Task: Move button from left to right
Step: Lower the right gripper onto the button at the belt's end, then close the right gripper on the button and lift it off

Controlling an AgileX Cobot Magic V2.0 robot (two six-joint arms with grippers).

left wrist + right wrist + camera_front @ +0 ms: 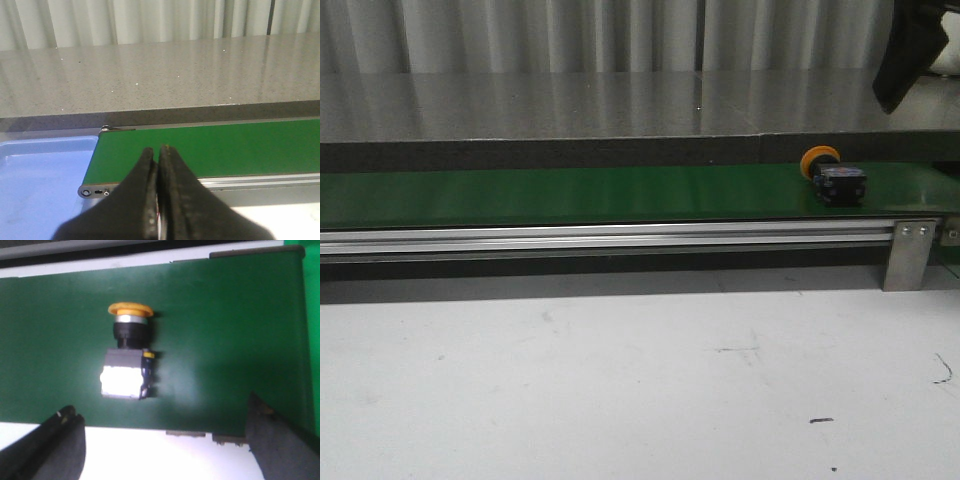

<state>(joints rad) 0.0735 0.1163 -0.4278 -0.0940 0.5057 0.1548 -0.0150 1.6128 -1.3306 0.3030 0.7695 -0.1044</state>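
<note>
Button: a small push-button with a round orange-yellow cap and black boxy body (836,178), lying on its side on the long green conveyor belt (570,195), far toward the right end in the front view, cap pointing toward the grey stone counter (600,105) behind.

Right gripper (165,440): hovers above the button, 2 black fingers spread wide apart, nothing between them. In the wrist view the button sits between and a little beyond the fingertips, offset toward 1 of them. You see only a dark piece of this arm at the upper right corner of the front view.

Left gripper (159,200): fingers pressed together, holding nothing, poised over the belt's left end beside a pale blue tray (40,175). No button near it.

Handling, as judged: rigid plastic and metal, light, not fragile. The cap and neck are round, so it may roll or pivot if you nudge it. The smooth body faces could slip under a shallow pinch.

Where to hold: close across the 2 flat sides of the boxy body, not the cap or narrow neck. Centre the fingers over the body first, then descend so the tips reach low on the body.
</note>
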